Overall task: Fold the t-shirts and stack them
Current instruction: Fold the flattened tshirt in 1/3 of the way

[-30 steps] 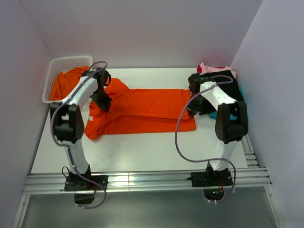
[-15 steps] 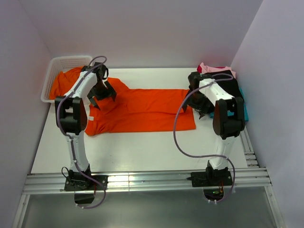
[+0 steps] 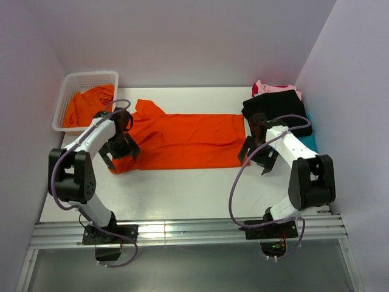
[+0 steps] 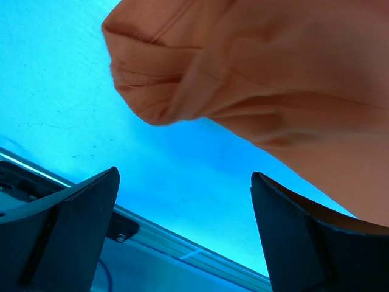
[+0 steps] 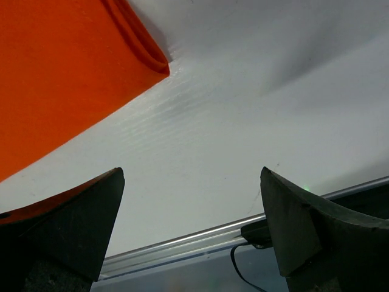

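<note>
On the table (image 3: 182,194), seen from above, an orange shirt (image 3: 182,141) lies spread flat across the middle, long side running 9 to 3 o'clock, with a sleeve pointing to 11 o'clock. The left gripper (image 3: 118,152) hangs over the shirt's 8 o'clock corner, its jaws spread wide and holding nothing. The right gripper (image 3: 258,157) stands just off the shirt's 4 o'clock corner over bare table, jaws equally wide and empty. At 10 o'clock sits a white basket (image 3: 85,79) with an orange heap (image 3: 88,108) inside. At 2 o'clock a stack rests against the wall: a black shirt (image 3: 276,106) on top, a pink shirt (image 3: 275,88) showing behind it at 12 o'clock, a teal shirt (image 3: 310,139) peeking out at 4 o'clock. From the left wrist, the left gripper (image 4: 182,176) shows both dark fingers (image 4: 67,231) far apart at the bottom, with only table between them, here tinted blue (image 4: 61,91). The orange shirt (image 4: 273,79) fills the frame from 12 to 3 o'clock, its bunched, rolled edge at 11 o'clock, and its lower edge runs down behind the finger at 4 o'clock; whether it touches that finger cannot be told. A metal rail (image 4: 182,252) crosses at 6 o'clock. From the right wrist, the right gripper (image 5: 191,173) is likewise parted wide over white table (image 5: 243,91). The orange shirt (image 5: 55,79) covers 9 to 11 o'clock, its folded corner ending near 11 o'clock, clear of the gap between the fingers (image 5: 304,237).
</note>
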